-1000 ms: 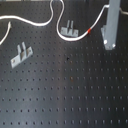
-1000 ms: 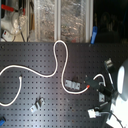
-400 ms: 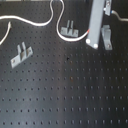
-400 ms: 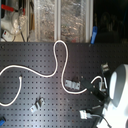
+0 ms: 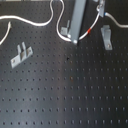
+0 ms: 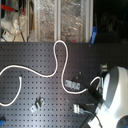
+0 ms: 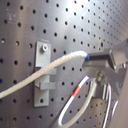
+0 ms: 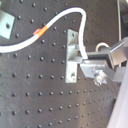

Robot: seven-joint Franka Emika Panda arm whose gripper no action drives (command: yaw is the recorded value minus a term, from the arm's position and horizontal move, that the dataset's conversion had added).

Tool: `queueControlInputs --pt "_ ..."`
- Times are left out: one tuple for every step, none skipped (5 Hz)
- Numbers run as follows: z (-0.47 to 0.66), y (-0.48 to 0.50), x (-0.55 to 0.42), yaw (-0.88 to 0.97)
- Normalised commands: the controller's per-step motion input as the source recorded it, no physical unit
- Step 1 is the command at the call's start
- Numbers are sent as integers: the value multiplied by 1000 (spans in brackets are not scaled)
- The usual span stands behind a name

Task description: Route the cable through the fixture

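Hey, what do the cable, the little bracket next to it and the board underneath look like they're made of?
The cable looks like white braided cord, with a rope-like weave and one red band. The bracket looks like dull grey metal, flat, with a screw. The board is matte black with a hole grid, probably coated metal.

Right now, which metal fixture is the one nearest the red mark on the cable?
On the black perforated board, follow the white cable to its red mark. The fixture just toward the first exterior view's right of it stands alone, unlike the one partly hidden behind the arm.
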Motion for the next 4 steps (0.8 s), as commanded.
queueControlInputs --pt "196 50 -59 962" --pt "266 0 -3 986" --pt "297 1 1 980" --pt "289 -208 79 526"
